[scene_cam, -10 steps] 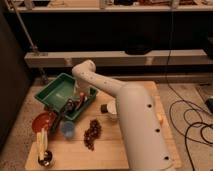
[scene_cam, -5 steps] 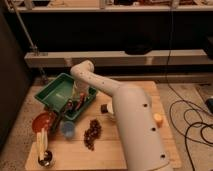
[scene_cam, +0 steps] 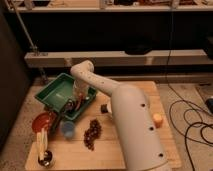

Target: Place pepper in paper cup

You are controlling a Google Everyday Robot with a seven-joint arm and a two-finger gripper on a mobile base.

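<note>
My gripper (scene_cam: 75, 102) reaches down into the green tray (scene_cam: 56, 90) at the table's left, near the tray's front right corner. A small orange-red piece (scene_cam: 70, 105) shows right beside the gripper inside the tray; it looks like the pepper, but I cannot tell whether it is held. The white paper cup does not show clearly; my pale arm (scene_cam: 127, 115) covers the spot right of the tray.
A light blue cup (scene_cam: 67, 129) stands in front of the tray. A dark red bunch of grapes (scene_cam: 91, 133) lies to its right. A reddish bowl (scene_cam: 43, 121) and a yellow utensil (scene_cam: 41, 144) sit front left. A round orange fruit (scene_cam: 157, 119) is right of the arm.
The arm's lower part has shifted left, uncovering the orange fruit on the right and covering the white cup's spot. The gripper stays in the green tray.
</note>
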